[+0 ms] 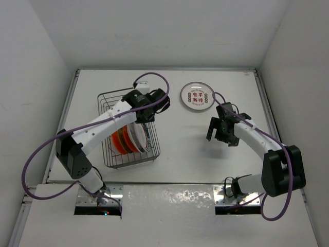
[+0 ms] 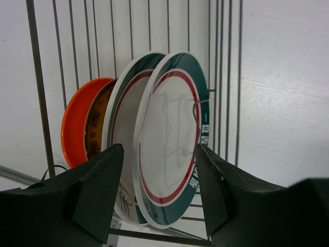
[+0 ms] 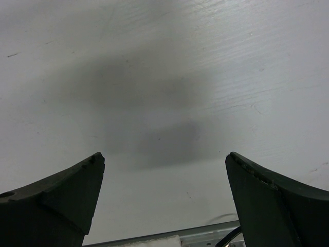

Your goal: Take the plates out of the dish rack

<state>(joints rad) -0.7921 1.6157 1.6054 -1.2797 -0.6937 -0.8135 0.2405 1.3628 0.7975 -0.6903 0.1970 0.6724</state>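
The grey wire dish rack (image 1: 109, 101) stands left of centre and also shows in the left wrist view (image 2: 40, 77). Upright in it are two white plates with green and red rim bands (image 2: 172, 139) (image 2: 123, 116), then a dark-faced plate (image 2: 95, 123) and an orange plate (image 2: 76, 126); from above they show at the rack's near half (image 1: 128, 139). My left gripper (image 2: 159, 149) (image 1: 146, 119) is open, its fingers either side of one green-rimmed plate's edge. A white plate with red motifs (image 1: 196, 96) lies flat on the table. My right gripper (image 1: 218, 135) (image 3: 164, 157) is open and empty over bare table.
White walls close in the table on the left, back and right. The far half of the rack holds no plates. A purple cable loops over the left arm (image 1: 154, 76). A metal strip (image 3: 169, 237) runs along the table's near edge.
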